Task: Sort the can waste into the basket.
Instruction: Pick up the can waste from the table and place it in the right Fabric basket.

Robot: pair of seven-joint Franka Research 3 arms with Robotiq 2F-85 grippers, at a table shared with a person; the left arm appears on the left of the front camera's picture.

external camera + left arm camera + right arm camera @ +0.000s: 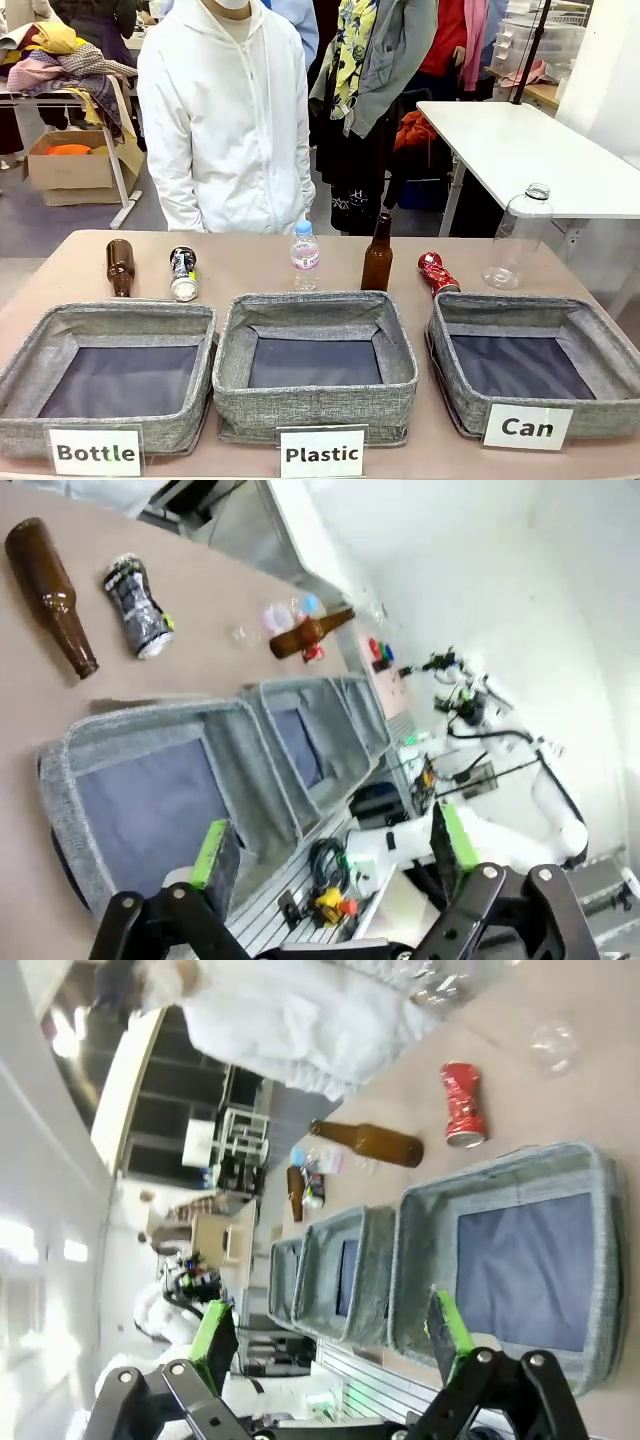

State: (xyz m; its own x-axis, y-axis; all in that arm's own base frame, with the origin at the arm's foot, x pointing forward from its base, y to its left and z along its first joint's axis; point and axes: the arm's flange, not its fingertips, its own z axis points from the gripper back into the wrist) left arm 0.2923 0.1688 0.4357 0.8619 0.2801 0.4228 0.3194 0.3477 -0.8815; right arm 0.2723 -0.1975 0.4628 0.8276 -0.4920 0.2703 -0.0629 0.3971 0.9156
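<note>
Red can (437, 273): crushed, lying on its side at about 11 o'clock of the Can basket (462, 398), just beside the far rim; from the front it may be touching the fabric, though I cannot be sure.
Black can (183, 274): lying on its side well apart, toward the table's 10 o'clock, behind the Bottle bin (30, 365) and next to a fallen brown bottle (120, 267); its silver end faces 6 o'clock.
Can basket contents: nothing in it.
Left gripper (332, 840): jaws spread wide with nothing between the pads, held back on my side of the Bottle bin.
Right gripper (330, 1328): also wide open and holding nothing, held back on my side of the Can basket.
Handling: both cans are probably empty, so they should be very light, thin-walled and smooth. They would dent under a hard squeeze, and the black one would likely roll if nudged.
Where to grip: across the middle of the body with the pads on opposite sides. The red can's creases should give the surer hold.
Reach: the red can suits the right arm.
</note>
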